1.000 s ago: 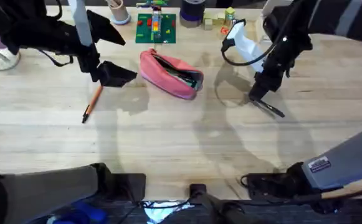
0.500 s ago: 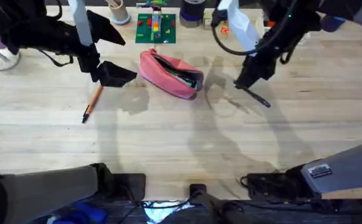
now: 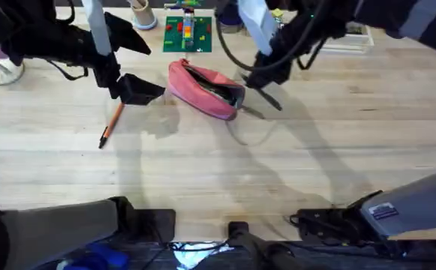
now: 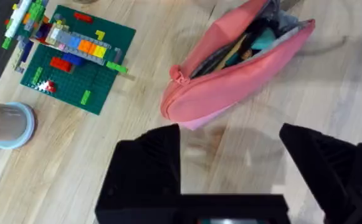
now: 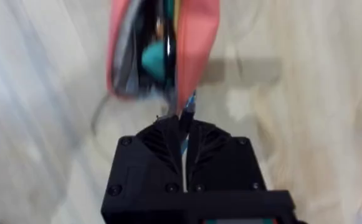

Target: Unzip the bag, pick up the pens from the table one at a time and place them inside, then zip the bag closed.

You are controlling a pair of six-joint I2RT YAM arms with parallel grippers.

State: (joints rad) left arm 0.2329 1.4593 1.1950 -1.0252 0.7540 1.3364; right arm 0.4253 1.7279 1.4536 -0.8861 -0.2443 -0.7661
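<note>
Your right gripper (image 3: 257,77) clamps black pen (image 3: 269,98), just beside open end of unzipped bag (image 3: 205,89) on table (image 3: 218,172). Your left gripper (image 4: 230,155) spread wide, empty. Orange pen (image 3: 112,124) lies near it.

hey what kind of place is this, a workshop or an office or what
Probably a robot test bench or lab: a bare plank table with a pink pouch, a green brick baseplate and an orange pen.

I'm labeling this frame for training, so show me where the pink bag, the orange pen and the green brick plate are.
pink bag (image 3: 202,96): overhead view, on its pink side below the open zipper.
orange pen (image 3: 112,124): overhead view, mid-shaft, lying on the table.
green brick plate (image 4: 75,71): left wrist view, on bare green studs.
</note>
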